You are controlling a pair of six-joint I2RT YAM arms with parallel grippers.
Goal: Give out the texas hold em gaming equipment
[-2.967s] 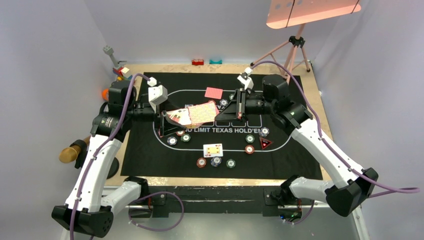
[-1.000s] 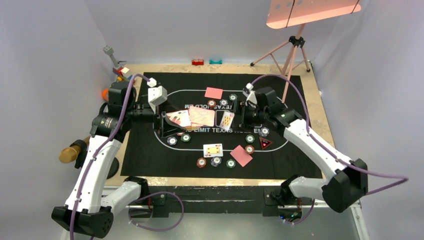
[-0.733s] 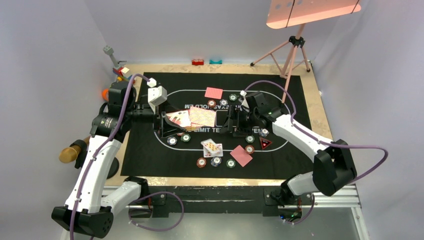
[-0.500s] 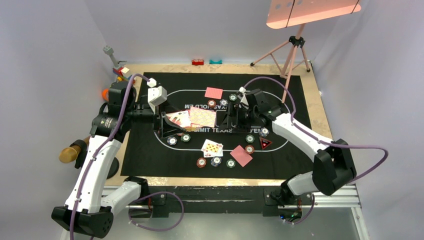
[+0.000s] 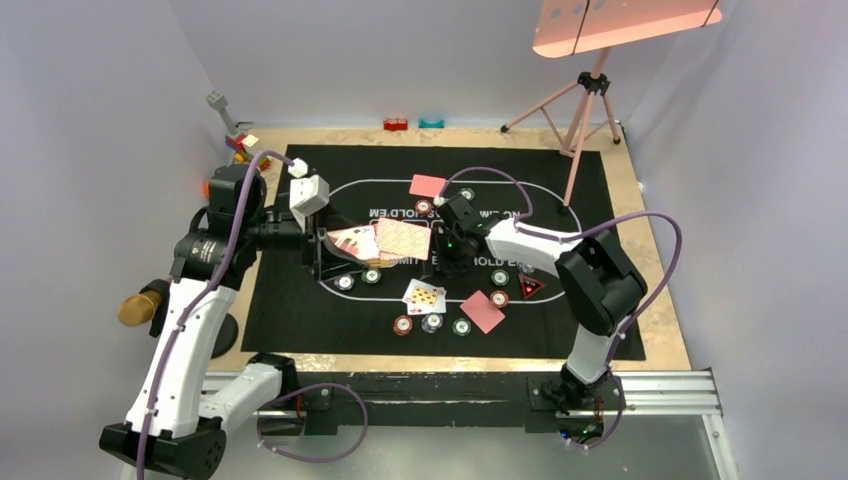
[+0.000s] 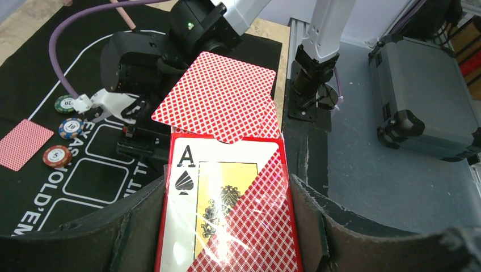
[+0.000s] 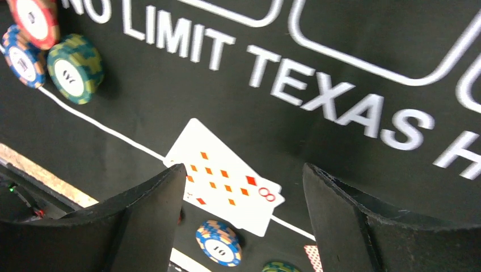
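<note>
My left gripper (image 5: 335,250) (image 6: 227,226) is shut on a pack of playing cards (image 6: 227,209) with an ace of spades on its face. A red-backed card (image 5: 403,238) (image 6: 218,96) sticks out of the pack's far end. My right gripper (image 5: 440,265) (image 7: 244,215) hangs open and empty just above two overlapping face-up cards (image 5: 424,294) (image 7: 227,181); the top one is an eight of diamonds. More red-backed cards lie face down at the back (image 5: 427,185) and front right (image 5: 483,311). Poker chips (image 5: 432,322) (image 7: 218,243) are scattered around. The triangle marker (image 5: 530,288) lies to the right.
The black mat (image 5: 290,310) covers most of the table. Toy blocks (image 5: 240,145) stand at the back left, with two small blocks (image 5: 396,124) at the back edge. A pink tripod (image 5: 585,100) stands back right. A brown-handled object (image 5: 140,305) lies at the left.
My right gripper let go of a face-up card, which landed on the face-up card near the front. The right arm then swung left over that pair. My left arm drew back slightly.
</note>
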